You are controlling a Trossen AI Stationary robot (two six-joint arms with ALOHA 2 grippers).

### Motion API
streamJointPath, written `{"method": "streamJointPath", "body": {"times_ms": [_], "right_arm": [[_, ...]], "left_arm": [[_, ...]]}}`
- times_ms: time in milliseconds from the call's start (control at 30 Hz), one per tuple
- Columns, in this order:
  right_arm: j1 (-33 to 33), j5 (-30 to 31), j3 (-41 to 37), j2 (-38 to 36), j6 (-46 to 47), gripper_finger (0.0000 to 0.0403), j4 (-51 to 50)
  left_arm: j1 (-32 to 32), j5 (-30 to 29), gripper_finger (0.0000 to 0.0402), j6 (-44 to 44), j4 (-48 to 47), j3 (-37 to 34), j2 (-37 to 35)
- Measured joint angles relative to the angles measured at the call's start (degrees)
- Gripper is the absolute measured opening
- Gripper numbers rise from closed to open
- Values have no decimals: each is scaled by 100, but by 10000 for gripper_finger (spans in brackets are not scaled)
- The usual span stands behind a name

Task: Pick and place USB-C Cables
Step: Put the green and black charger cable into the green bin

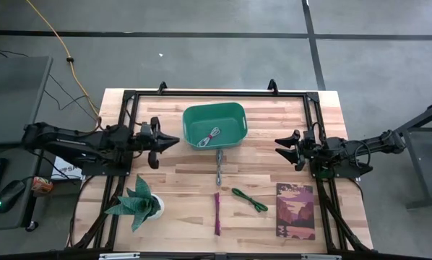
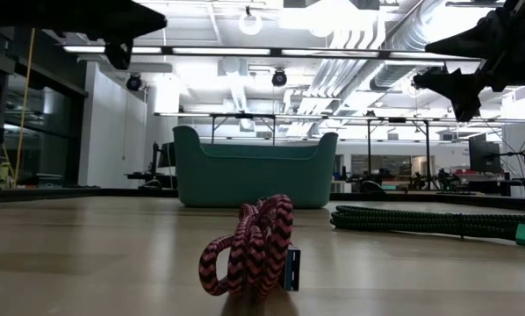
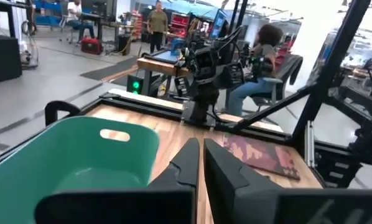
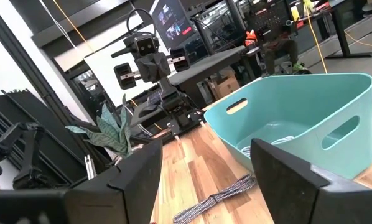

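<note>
A white-and-red cable bundle (image 1: pixel 213 135) lies on the floor of the teal bin (image 1: pixel 232 115). The grey cable (image 1: pixel 219 167) lies stretched out on the table just near of the bin. The maroon cable (image 1: pixel 217 213) and the green cable (image 1: pixel 249 199) lie nearer the near edge. My left gripper (image 1: pixel 174 141) hovers left of the bin, shut and empty. My right gripper (image 1: pixel 282 145) hovers right of the bin, open and empty. The right wrist view shows the white cable (image 4: pixel 279 144) in the bin and the grey cable (image 4: pixel 217 198) beside it.
A potted plant (image 1: pixel 138 204) stands near the table's near-left corner, and a book (image 1: pixel 295 210) lies flat near the near-right corner. A black frame (image 1: pixel 216 94) runs round the table edges. A yellow cord (image 1: pixel 64 50) lies on the floor beyond the table. People show in the room behind.
</note>
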Motion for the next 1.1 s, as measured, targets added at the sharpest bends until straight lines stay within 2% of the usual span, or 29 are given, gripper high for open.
{"method": "streamJointPath", "body": {"times_ms": [100, 267, 500, 667, 700, 900, 967, 1100], "right_arm": [[0, 0, 0, 0, 0, 236, 0], [-1, -2, -1, 0, 4, 236, 0], [-2, -7, 0, 0, 2, 236, 2], [0, -7, -2, 0, 2, 236, 2], [0, -7, 0, 0, -1, 236, 2], [-1, -9, 0, 1, -7, 236, 36], [-2, -138, 4, 24, 82, 236, 355], [0, -508, 333, 278, -545, 236, 1017]], "left_arm": [[-1, -60, 1, 167, -303, -46, -361], [85, -274, 0, 177, -250, -586, -1104], [360, 435, 0, 259, -167, -1257, -2322], [413, 465, 0, 124, -168, -1883, -2962], [413, 380, 0, 75, -422, -1895, -3063], [413, 232, 0, -22, -583, -1875, -3223], [413, 146, 0, -24, -575, -1873, -3225], [413, -11, 0, 3, -582, -1873, -3214]]}}
